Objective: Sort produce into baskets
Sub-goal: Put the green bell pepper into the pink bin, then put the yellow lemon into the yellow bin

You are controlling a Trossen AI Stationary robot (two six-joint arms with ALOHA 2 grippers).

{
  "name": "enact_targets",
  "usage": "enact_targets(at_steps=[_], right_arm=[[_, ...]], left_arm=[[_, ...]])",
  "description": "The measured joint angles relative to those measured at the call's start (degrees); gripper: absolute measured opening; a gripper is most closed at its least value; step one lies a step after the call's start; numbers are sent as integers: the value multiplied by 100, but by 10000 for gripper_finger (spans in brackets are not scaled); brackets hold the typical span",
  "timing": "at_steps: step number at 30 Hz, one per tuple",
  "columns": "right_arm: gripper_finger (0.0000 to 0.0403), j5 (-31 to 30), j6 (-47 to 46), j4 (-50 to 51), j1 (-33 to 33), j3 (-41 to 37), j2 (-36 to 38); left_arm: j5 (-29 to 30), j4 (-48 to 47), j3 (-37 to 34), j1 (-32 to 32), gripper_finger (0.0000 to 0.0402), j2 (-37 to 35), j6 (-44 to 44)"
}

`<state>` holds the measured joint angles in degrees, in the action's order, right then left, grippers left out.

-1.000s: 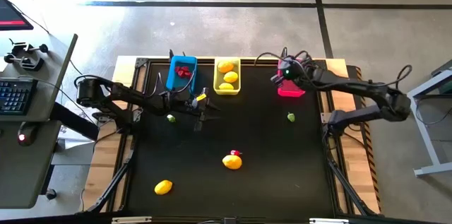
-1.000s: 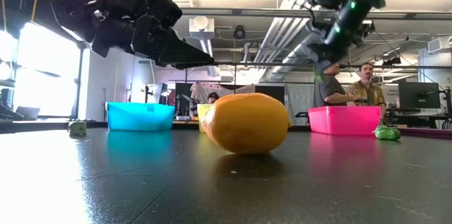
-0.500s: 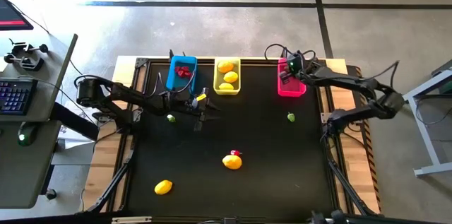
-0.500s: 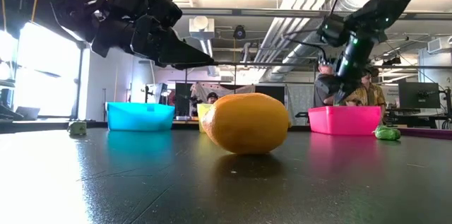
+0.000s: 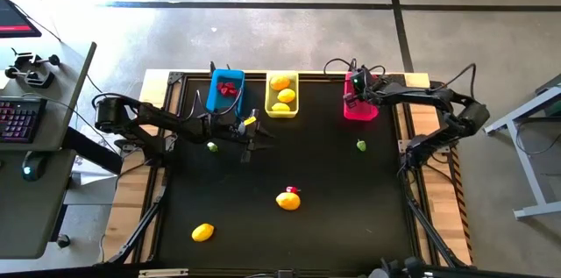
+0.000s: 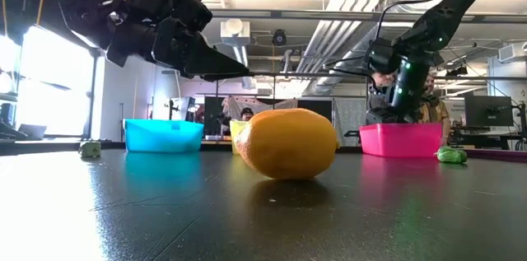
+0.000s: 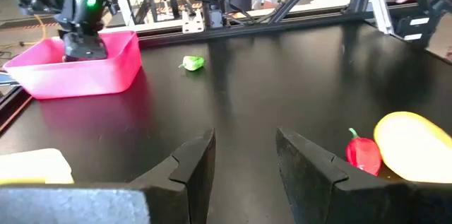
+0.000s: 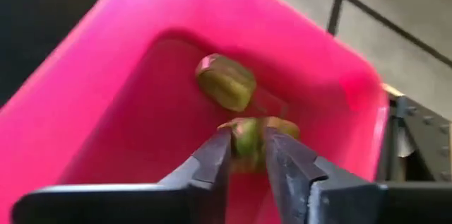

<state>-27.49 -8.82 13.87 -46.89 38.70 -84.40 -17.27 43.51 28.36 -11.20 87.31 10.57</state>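
While the right gripper (image 8: 247, 155) hangs inside the pink basket (image 5: 360, 108), its fingers stand narrowly apart with an olive-green piece (image 8: 246, 138) between the tips; whether they still press on it cannot be told. A second olive-green piece (image 8: 226, 82) lies on the floor of the same basket, just beyond the first. Taking the pink basket as landmark, the yellow basket (image 5: 281, 110) stands beside it along the same edge of the black surface (image 5: 333, 199) and holds three lemons (image 5: 286, 96); the blue basket (image 5: 216, 99) stands beyond the yellow one and holds red pieces (image 5: 229, 89). One green piece (image 5: 361, 145) lies on the surface near the pink basket, toward the middle of the surface. Another green piece (image 5: 212, 146) lies well apart from it, on the blue basket's side. The left gripper (image 5: 249, 131) hovers above the surface near the yellow and blue baskets, fingers moderately apart and holding nothing. A lemon with a red piece touching it (image 5: 288, 199) lies mid-surface, well apart from the pink basket; a further lemon (image 5: 202, 231) lies farthest from it.
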Motion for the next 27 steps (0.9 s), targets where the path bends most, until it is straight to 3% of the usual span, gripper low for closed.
enact_targets(at_steps=[9,14,19,27], right_arm=[[184,-594,-19,21,216,99,21],[211,-582,-18,162,557,241,175],[186,-572,-62,322,1153,282,516],[76,-354,-480,479,2721,289,817]], left_arm=[[-162,2,0,79,135,0,57],[-148,0,0,79,135,0,57],[-143,-31,0,79,135,0,57],[-132,-36,0,79,135,0,57]])
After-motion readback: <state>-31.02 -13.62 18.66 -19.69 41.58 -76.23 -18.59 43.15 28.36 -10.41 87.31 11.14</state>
